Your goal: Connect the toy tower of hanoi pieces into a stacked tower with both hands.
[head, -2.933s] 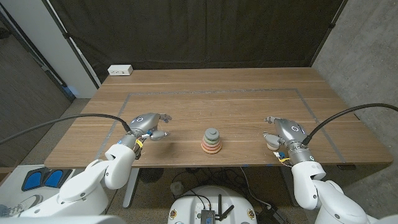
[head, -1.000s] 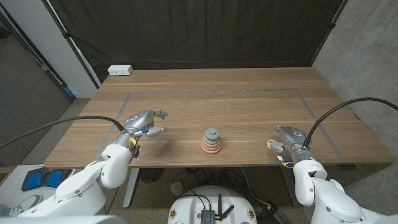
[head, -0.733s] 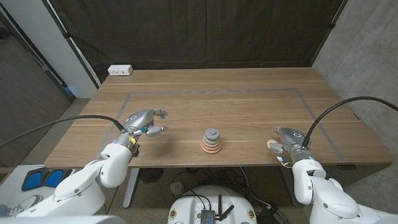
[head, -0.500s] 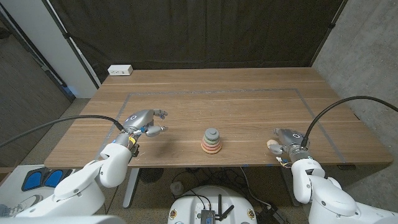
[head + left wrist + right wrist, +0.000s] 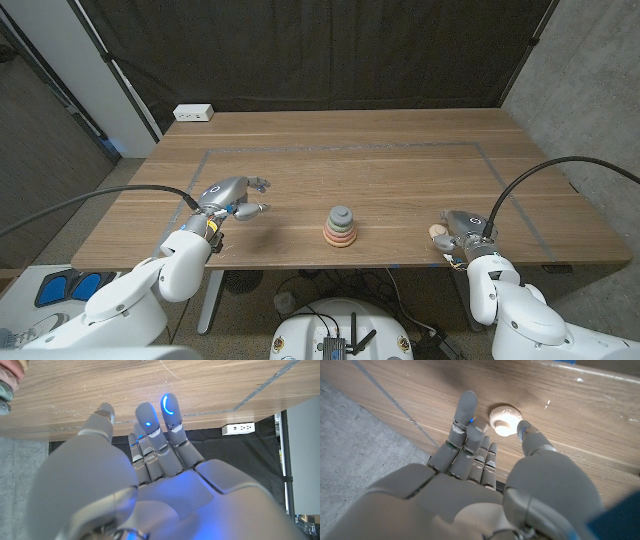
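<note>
Tower (image 5: pixel 341 227) stands on the bench (image 5: pixel 340 160) between the two robot hands, well apart from both; coloured rings stacked w/ a grey piece on top. Looks mostly built, in my judgement.

One piece left: a pale cap (image 5: pixel 505 420), lying on the bench just beside the right robot hand (image 5: pixel 458 226), near bench's front edge. In the right wrist view the fingers (image 5: pixel 465 415) are spread w/ the cap just ahead between finger and thumb, not gripped, so that hand is apart and empty.

Left robot hand (image 5: pixel 236 196) hovers off to the tower's other side, fingers apart, holding nothing.

Remaining, prob.: pick up cap and seat it on the tower top.
</note>
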{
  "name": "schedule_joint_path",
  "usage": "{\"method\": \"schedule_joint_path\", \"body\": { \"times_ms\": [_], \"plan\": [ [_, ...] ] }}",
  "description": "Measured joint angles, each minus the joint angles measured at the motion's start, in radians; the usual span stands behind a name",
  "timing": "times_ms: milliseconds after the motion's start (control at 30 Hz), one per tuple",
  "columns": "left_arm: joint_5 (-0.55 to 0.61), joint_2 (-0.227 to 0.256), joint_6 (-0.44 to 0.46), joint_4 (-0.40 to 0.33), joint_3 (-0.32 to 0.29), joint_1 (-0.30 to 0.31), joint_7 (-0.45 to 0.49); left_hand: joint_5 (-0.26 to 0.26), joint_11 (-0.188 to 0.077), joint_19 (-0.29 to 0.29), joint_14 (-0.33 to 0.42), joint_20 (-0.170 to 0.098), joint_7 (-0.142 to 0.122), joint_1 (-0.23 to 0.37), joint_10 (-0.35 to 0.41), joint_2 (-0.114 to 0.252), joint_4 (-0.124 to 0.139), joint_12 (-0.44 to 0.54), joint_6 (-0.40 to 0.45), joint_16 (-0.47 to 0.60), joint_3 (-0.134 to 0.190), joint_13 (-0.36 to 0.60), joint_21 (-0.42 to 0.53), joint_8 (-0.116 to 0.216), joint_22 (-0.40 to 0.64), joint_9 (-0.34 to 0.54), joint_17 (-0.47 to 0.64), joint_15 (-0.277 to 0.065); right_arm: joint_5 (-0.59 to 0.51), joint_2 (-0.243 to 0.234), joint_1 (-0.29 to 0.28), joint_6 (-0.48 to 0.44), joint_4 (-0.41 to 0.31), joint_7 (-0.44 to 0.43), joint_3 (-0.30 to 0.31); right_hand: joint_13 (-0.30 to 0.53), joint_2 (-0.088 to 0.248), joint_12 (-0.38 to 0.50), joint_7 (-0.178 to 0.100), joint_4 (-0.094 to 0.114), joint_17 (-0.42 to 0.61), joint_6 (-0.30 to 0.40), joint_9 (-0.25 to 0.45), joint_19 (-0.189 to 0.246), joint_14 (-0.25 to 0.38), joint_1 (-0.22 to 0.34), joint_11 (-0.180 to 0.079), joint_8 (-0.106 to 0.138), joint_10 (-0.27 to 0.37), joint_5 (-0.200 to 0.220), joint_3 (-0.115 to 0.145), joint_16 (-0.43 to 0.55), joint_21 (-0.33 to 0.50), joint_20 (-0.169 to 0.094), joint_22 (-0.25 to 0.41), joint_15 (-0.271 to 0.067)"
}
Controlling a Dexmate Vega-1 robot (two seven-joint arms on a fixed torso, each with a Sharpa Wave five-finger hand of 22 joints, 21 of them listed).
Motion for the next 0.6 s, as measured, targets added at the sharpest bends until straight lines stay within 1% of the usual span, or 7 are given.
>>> {"method": "schedule_joint_path", "body": {
  "times_ms": [600],
  "plan": [
    [0.006, -0.010, -0.005, -0.004, -0.007, 0.011, -0.003, 0.000, 0.002, 0.000, 0.000, 0.000, 0.000, -0.004, 0.009, 0.004, -0.006, 0.008, 0.010, 0.001, 0.006, 0.004, 0.000, 0.000, 0.005, 0.001, 0.001, 0.000, 0.100, 0.002, 0.034, -0.002, 0.026, -0.058, -0.013, -0.004, 0.000, 0.000, 0.000, 0.000, 0.000, 0.000, -0.002, 0.000, 0.000, 0.000, 0.000, 0.000, 0.000, -0.004, 0.000, -0.003, 0.000, 0.000, 0.000, 0.000]
  ]
}}
